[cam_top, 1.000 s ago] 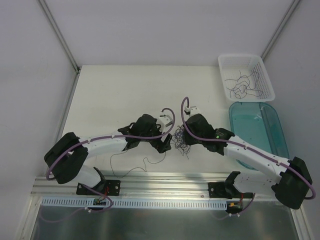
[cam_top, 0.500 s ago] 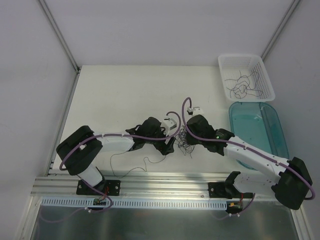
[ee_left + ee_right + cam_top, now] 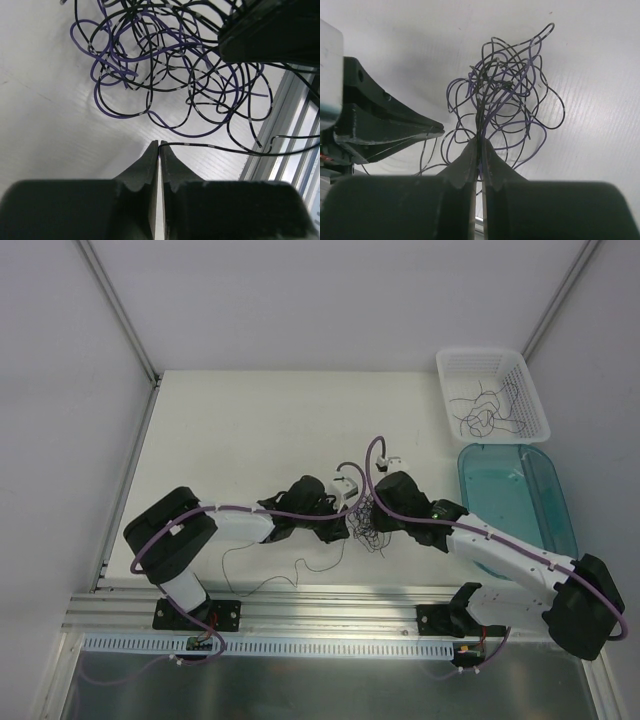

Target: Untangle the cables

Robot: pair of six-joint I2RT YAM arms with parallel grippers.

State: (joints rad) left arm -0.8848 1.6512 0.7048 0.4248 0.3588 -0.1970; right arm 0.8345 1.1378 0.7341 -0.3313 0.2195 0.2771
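Our left pincer (image 3: 159, 146) has slid in beside the right pincer (image 3: 479, 142). Both are clamped on strands of the cables (image 3: 368, 528), wadded on the tabletop (image 3: 250, 420) between them. Just one long strand trails loose so far; pulling apart comes next.

The left arm (image 3: 225, 525) and right arm (image 3: 510, 550) have white link shells with black joint housings, bulkiest at the shoulders just above the rail (image 3: 330, 602). Black base brackets sit on that rail — screw heads are too small to confirm. A smooth purple cable (image 3: 250, 510) runs along each arm, looping free at the end farthest from the rail. A green light (image 3: 436, 508) on the right arm is apparently an indicator. The left gripper (image 3: 159, 146) and right gripper (image 3: 480, 142) have matte black, wedge-shaped fingers tapering to thin tips.
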